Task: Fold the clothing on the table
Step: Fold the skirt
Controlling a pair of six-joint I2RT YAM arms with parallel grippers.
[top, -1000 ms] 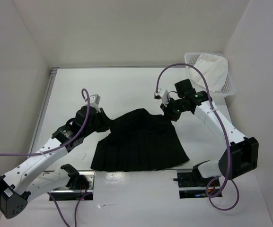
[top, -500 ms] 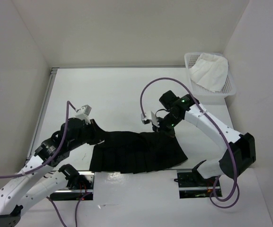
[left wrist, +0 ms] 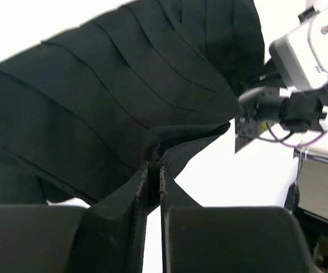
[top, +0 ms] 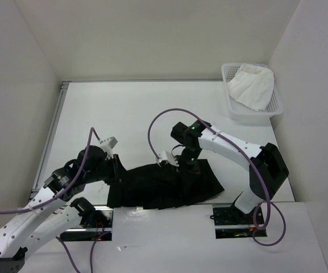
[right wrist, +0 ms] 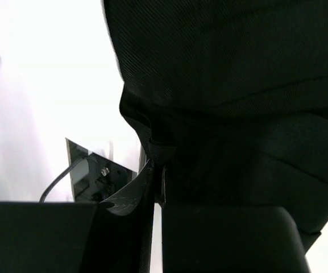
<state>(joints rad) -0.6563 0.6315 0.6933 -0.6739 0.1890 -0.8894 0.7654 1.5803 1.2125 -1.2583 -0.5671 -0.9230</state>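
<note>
Top external view has the skirt (top: 169,185) lying bunched on the near part of the worktop (top: 135,114), just ahead of the two arm bases. Its far edge is gathered up between the arms.

The left pincer (top: 114,169) is clamped on the skirt's left end. Its wrist view shows the fingers nearly together, with a thick doubled edge of black cloth squeezed between them. The right pincer (top: 187,166) is closed on a pinch of fabric further right along the upper edge, and in its wrist view cloth drapes over the fingers.

The skirt looks thin, light and quite limp. It sags between the two grips, and its pleats will likely fan out or slide over each other. The smooth worktop probably offers little friction, so the lower layer may drag along. The firmer band and the corners look like the best places to hold, with both grips kept level so the fold lands straight.

No brand, label or writing is readable on the skirt or the arms. The same goes for the mesh basket (top: 236,114) with its white cloth (top: 252,85), well apart at the far right.
</note>
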